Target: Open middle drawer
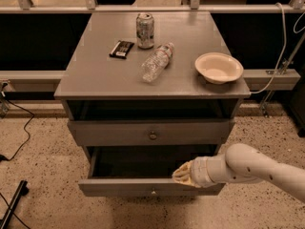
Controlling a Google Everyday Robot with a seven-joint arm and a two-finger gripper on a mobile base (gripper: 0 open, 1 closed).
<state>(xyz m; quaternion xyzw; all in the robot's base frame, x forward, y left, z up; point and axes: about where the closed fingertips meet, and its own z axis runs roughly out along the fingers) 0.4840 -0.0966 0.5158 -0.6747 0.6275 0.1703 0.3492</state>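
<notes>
Speckled stone floor; the grey cabinet's surface (95, 75) carries a silver can (145, 30), a clear plastic bottle (156, 62) and a cream bowl (219, 67). The grey wooden middle drawer (119, 187) stands well out, long axis left-right, nothing visible inside. The pincer (183, 174) sits at the drawer front's top edge, right of the knob; its grip cannot be told. Any further pull probably runs outward from the cabinet.

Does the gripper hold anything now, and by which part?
The gripper sits on the top edge of the front of the middle drawer, toward its right end; whether it truly grips that edge cannot be told.
</notes>
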